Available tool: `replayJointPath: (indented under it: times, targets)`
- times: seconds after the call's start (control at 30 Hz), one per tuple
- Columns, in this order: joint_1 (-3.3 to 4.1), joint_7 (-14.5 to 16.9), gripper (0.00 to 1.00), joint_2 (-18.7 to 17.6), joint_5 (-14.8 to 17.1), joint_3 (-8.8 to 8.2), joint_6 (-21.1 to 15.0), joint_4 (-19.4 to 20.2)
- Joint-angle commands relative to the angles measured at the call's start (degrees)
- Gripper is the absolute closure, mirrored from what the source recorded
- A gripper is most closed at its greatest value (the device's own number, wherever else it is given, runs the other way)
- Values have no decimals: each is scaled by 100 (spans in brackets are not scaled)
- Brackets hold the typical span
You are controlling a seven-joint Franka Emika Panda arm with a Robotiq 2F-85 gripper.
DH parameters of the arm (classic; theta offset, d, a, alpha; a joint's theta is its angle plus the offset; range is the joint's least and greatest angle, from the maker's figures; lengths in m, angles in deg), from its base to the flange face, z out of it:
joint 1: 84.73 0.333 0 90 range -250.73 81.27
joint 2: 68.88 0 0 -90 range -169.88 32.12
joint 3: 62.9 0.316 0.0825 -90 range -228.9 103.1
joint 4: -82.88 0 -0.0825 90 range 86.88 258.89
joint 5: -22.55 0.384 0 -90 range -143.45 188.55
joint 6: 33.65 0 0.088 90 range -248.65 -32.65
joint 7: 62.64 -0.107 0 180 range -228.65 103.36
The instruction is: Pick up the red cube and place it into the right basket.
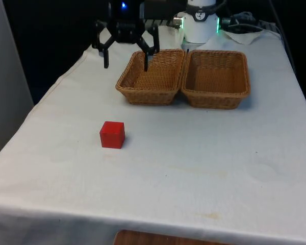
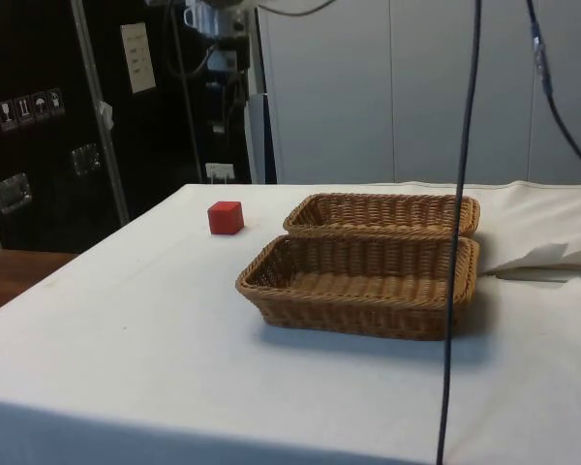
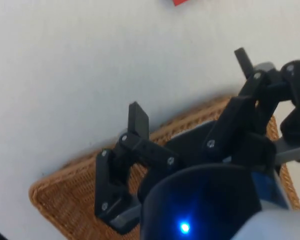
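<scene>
Wicker baskets (image 1: 214, 76) sit behind the red cube (image 1: 112, 135); claw (image 1: 126, 65) spread wide, empty.

My gripper (image 3: 190, 85) has its two black fingers spread wide apart, with nothing between them. One fingertip (image 3: 138, 120) stands over the white cloth (image 3: 80, 75), close to the woven rim of a wicker basket (image 3: 55, 197). The other fingertip (image 3: 243, 60) stands over bare cloth. The basket lies below my finger linkages, which cover much of it. A small part of the red cube (image 3: 184, 2) shows on the cloth, well apart from both fingertips.
</scene>
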Motion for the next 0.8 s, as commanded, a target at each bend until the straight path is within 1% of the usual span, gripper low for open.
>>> replayJointPath:
  times: [0.0,0.07,0.13,0.2,0.23,0.27,0.3,0.43,0.47,0.5,0.53,0.57,0.73,0.77]
  targets:
    - [-69,74,0,-74,126,46,-46,-34]
    - [-74,120,0,-183,246,23,-69,-86]
    - [-103,183,0,-367,447,6,-109,-166]
    - [-115,201,0,-424,498,0,-115,-195]
    - [-52,166,0,-413,453,-63,-103,-166]
    - [-126,223,0,-487,567,0,-138,-218]
    - [-143,264,0,-602,693,-11,-160,-281]
    - [-178,327,0,-859,945,-34,-178,-424]
    - [-189,350,0,-997,1071,-52,-183,-510]
    - [-189,355,0,-1054,1129,-63,-183,-556]
    - [-126,327,0,-1003,1054,-120,-155,-504]
    - [-195,361,0,-1112,1175,-69,-183,-590]
    - [-229,361,0,-1415,1421,-80,-195,-808]
    - [-241,361,0,-1524,1507,-86,-195,-894]
